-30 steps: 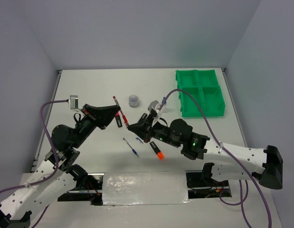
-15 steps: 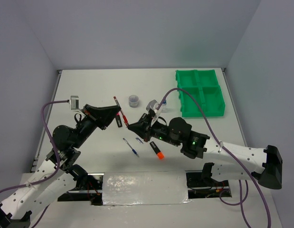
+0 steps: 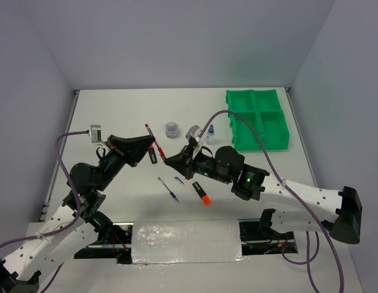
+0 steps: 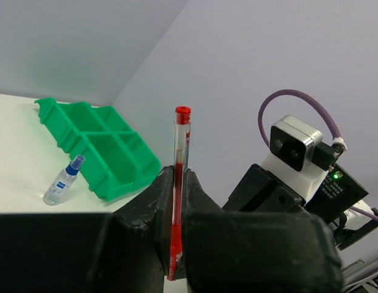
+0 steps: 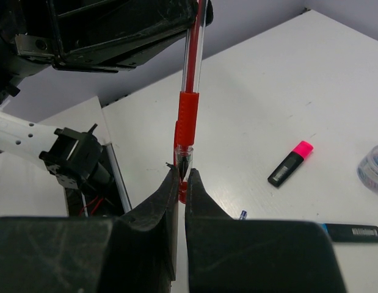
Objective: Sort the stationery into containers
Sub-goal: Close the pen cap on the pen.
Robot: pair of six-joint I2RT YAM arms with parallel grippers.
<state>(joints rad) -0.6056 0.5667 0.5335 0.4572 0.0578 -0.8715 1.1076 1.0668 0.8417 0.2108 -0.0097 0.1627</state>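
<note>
My left gripper (image 3: 153, 148) is shut on the thin red pen (image 3: 151, 135) and holds it above the table; the pen stands upright between the jaws in the left wrist view (image 4: 179, 146). My right gripper (image 3: 167, 162) meets the pen's lower end. In the right wrist view its jaws (image 5: 183, 173) are closed to a narrow gap around the pen's tip (image 5: 190, 104). The green tray (image 3: 258, 112) stands at the back right. The blue-capped bottle (image 3: 210, 131), the greyish tub (image 3: 171, 129), the pink highlighter (image 5: 290, 163), the orange highlighter (image 3: 201, 192) and the blue pen (image 3: 168, 190) lie on the table.
A blue-ended black highlighter (image 5: 353, 231) lies under my right arm. A shiny taped sheet (image 3: 185, 241) lies at the near edge between the arm bases. Grey walls close the table on three sides. The tray also shows in the left wrist view (image 4: 103, 131) beside the bottle (image 4: 63, 181).
My right arm has shifted a little left toward the red pen, uncovering the bottle behind it. My left gripper still holds the pen in about the same place.
</note>
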